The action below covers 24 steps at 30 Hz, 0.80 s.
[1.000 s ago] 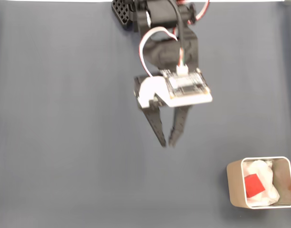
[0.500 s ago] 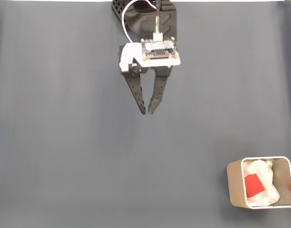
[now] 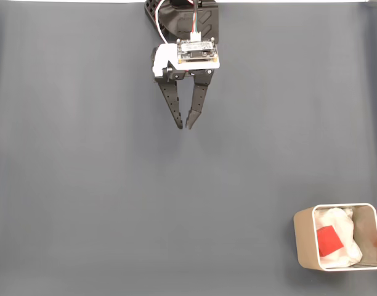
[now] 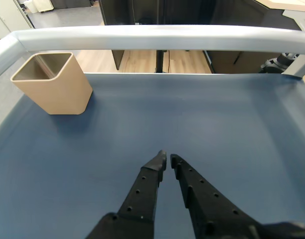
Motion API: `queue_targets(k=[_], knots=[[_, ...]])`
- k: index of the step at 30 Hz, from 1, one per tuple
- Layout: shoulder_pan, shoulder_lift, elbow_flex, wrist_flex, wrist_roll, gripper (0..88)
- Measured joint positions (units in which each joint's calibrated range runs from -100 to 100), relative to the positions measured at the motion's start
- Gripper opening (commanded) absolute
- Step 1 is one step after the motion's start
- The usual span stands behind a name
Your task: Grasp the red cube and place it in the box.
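The desk (image 3: 84, 185), covered in one plain dark blue-grey sheet, took up nearly all of the fixed view. In the wrist view a pale raised rim (image 4: 157, 36) ran along its far edge, with wooden flooring beyond it.

One arm (image 3: 187, 18) reached in from the top edge of the fixed view, carrying a single small white circuit board (image 3: 196, 50) on its wrist, with wires running up from it.

One box (image 3: 336, 237) stood on the desk in the lower right corner of the fixed view, well apart from the arm. It appeared in the wrist view as a tan rounded-square container (image 4: 54, 82) at the upper left. White crumpled padding (image 3: 344, 243) filled most of its inside.

The pincer (image 3: 185, 126) hung over bare desk near the top centre of the fixed view, its two black fingers pointing down the picture. The tips were almost together, with only a sliver of gap between them in the wrist view (image 4: 167, 159), and they gripped nothing.

One red cube (image 3: 328, 240) lay inside the box on the padding, toward the left wall; whether it touched that wall was hard to tell.
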Motion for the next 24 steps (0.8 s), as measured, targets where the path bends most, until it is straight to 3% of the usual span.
queue_targets(k=[13, 24], knots=[[0.0, -14.8, 13.8, 5.3, -0.8, 0.0], [0.1, -19.1, 14.6, 18.9, -1.0, 0.0]])
